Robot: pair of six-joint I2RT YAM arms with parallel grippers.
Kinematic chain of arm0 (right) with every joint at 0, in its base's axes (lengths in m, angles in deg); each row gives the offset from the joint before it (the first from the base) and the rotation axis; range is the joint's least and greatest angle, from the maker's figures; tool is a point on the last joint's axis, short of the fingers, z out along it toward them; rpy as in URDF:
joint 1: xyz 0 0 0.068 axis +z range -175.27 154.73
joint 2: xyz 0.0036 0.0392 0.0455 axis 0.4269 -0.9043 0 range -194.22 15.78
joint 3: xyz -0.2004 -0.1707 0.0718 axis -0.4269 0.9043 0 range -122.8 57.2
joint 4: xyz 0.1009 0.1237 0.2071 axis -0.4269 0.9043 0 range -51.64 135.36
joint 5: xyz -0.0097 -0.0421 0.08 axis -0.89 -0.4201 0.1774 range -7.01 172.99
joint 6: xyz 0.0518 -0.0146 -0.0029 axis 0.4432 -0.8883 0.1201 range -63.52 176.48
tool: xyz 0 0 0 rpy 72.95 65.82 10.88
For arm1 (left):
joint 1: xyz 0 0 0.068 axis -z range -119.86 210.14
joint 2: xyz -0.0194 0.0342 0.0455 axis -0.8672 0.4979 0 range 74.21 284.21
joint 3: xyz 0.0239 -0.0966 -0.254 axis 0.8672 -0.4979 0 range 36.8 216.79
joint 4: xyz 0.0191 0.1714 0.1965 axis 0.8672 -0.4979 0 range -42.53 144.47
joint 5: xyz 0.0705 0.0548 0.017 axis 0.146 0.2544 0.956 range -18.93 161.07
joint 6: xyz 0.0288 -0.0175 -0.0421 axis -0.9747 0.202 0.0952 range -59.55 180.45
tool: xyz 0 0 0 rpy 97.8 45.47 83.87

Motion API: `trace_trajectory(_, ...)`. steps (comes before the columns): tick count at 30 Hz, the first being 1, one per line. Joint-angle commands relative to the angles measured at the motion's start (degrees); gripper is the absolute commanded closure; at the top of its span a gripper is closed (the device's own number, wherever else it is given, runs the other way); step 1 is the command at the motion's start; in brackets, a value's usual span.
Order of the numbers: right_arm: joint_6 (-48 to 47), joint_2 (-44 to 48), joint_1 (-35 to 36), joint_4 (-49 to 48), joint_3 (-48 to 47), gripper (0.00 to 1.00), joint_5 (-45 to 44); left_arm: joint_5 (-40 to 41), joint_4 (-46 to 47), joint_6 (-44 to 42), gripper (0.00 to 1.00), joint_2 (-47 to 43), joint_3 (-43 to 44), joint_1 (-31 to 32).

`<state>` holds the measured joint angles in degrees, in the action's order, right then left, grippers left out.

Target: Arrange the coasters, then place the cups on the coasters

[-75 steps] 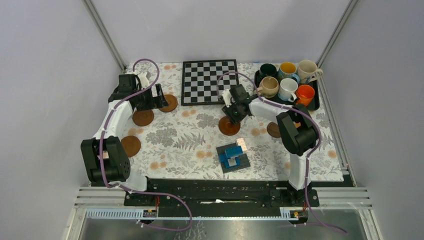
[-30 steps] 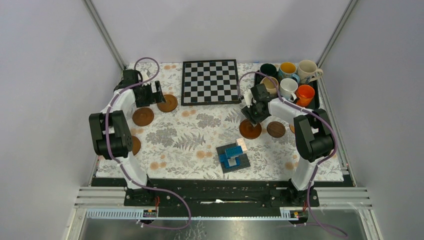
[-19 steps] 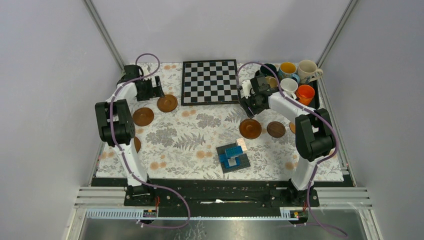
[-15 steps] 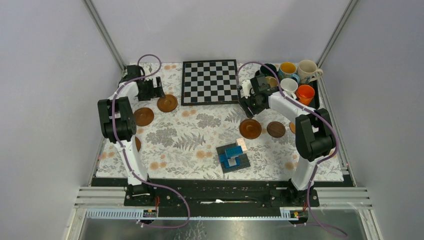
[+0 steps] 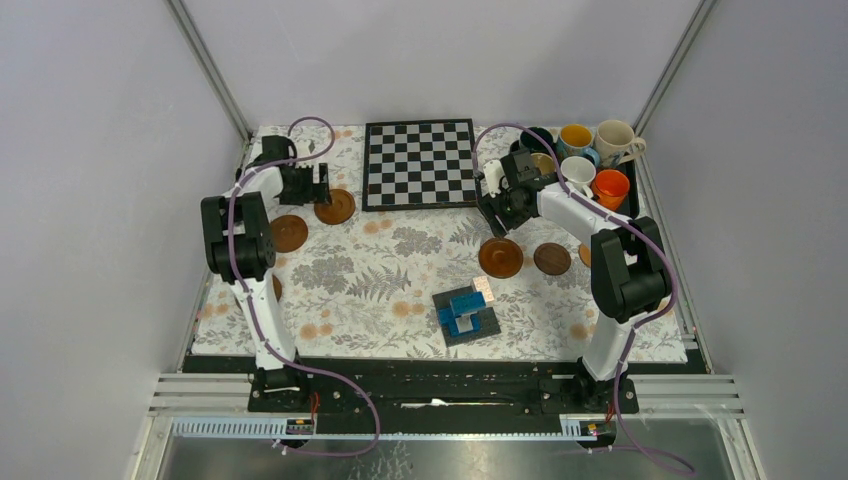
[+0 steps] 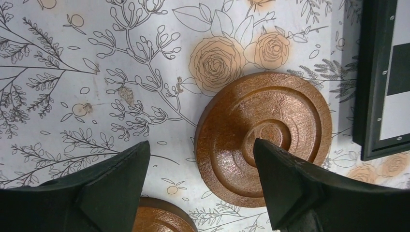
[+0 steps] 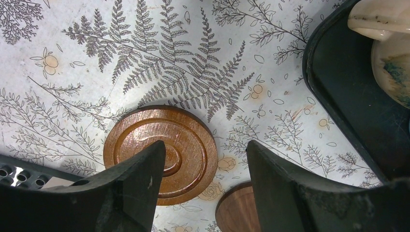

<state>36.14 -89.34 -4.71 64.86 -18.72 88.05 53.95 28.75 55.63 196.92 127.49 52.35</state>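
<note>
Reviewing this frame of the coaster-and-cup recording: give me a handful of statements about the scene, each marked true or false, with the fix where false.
1. The left gripper is open above a coaster that lies flat beside the chessboard. True.
2. The right gripper is shut on the orange cup. False: it is open and empty, above the cloth.
3. All the cups stand in the black tray. True.
4. The chessboard lies at the near edge of the cloth. False: it lies at the far edge, in the middle.
5. The blue blocks stand on the chessboard. False: they stand on the cloth, well nearer than the chessboard.
</note>
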Motion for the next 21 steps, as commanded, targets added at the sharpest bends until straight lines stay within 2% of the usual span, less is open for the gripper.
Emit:
trace_trajectory(1, 0.4, 0.7, -0.2, 0.5, -1.6, 0.30, -0.8, 4.4, -1.0, -3.8, 0.16, -1.3, -3.2, 1.8)
trace_trajectory(7, 0.4, 0.5, -0.3, 0.6, -1.9, 0.30, -0.8, 7.1, -1.6, -4.4, 0.19, -1.5, -4.4, 2.9)
trace_trajectory(12, 0.4, 1.0, -0.3, 0.5, -1.8, 0.30, -0.7, 4.9, -3.5, -6.1, 0.37, -4.6, -7.7, 3.0)
trace_trajectory(21, 0.7, 1.0, -0.3, 0.1, -1.6, 0.31, 0.4, 3.5, -4.0, -9.0, 0.55, -12.5, -17.8, 5.0)
